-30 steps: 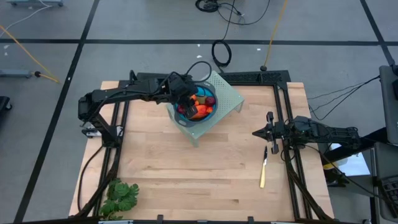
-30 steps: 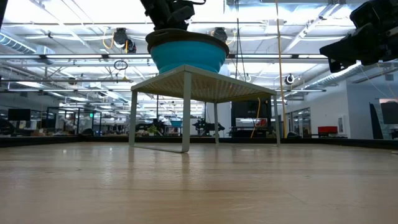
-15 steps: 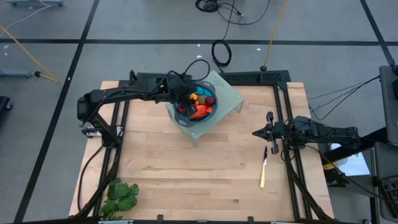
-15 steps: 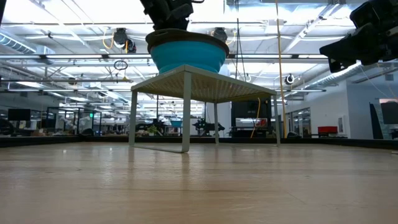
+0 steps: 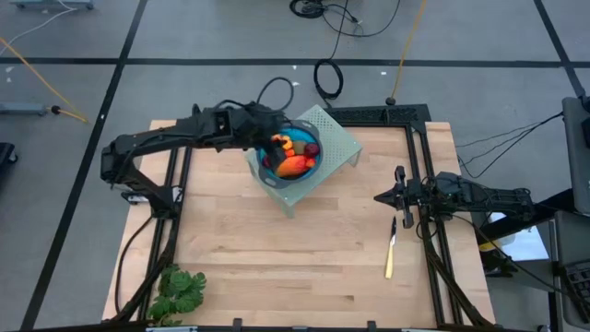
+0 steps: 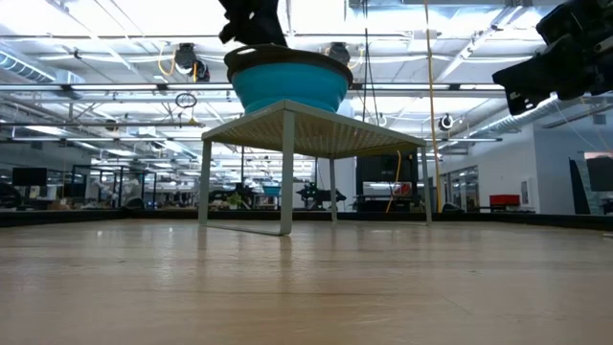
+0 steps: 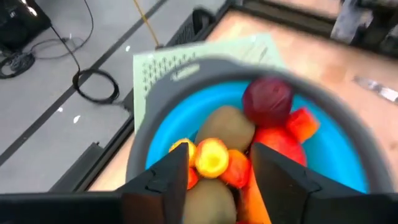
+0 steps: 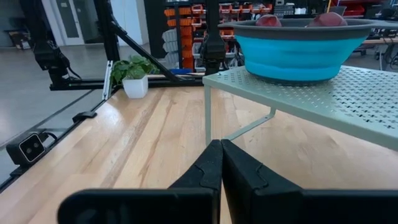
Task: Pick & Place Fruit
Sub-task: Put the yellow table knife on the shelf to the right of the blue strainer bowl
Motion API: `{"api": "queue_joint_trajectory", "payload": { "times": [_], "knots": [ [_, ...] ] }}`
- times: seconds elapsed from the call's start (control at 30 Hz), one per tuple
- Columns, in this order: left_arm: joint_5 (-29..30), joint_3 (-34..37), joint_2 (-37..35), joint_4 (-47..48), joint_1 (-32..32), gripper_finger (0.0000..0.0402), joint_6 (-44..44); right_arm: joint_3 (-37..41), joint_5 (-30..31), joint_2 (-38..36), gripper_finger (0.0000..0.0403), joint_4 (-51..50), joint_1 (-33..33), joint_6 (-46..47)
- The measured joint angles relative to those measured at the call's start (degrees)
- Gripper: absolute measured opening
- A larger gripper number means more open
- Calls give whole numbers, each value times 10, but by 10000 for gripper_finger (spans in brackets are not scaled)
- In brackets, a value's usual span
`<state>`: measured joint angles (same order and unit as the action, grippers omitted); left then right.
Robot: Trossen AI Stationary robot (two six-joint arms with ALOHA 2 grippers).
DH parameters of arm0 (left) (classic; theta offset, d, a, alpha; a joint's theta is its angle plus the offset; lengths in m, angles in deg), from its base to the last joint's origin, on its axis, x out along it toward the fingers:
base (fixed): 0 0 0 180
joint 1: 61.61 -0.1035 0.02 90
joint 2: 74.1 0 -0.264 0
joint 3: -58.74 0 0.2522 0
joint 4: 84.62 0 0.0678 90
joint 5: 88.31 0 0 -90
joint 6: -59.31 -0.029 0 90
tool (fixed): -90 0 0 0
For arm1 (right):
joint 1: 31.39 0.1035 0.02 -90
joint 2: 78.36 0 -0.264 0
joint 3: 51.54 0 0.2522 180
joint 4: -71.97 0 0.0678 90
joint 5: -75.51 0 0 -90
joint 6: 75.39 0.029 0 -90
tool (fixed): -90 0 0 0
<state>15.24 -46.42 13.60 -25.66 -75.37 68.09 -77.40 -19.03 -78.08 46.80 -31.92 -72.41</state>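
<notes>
While poised over fruit (image 7: 249, 143), left gripper (image 7: 214, 171) gapes.

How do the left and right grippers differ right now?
The left gripper hangs over the blue bowl of fruit, fingers apart and empty; the right gripper sits pinched shut by the table's right side, near the knife. Neither holds anything.

- Blue bowl (image 7: 149, 149), grey rim, sits on pale green perforated stand (image 7: 186, 62).
- Fruit (image 7: 249, 134) piled inside bowl: dark red ball, brown-green oval, small yellow-orange piece, red and orange pieces.
- Left gripper (image 7: 219, 171) above bowl, fingers (image 7: 166, 177) apart, nothing between them.
</notes>
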Motion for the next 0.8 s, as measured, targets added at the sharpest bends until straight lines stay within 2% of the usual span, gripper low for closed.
{"api": "queue_joint_trajectory", "payload": {
  "times": [0.5, 0.8],
  "knots": [
    [31, 0, -58, -31, 46, 12, 11, 0, 0, 0, 3, 0, 0, 26],
    [31, 0, -61, -29, 61, 2, 34, 0, 0, 0, 4, 0, 0, 25]
  ]
}}
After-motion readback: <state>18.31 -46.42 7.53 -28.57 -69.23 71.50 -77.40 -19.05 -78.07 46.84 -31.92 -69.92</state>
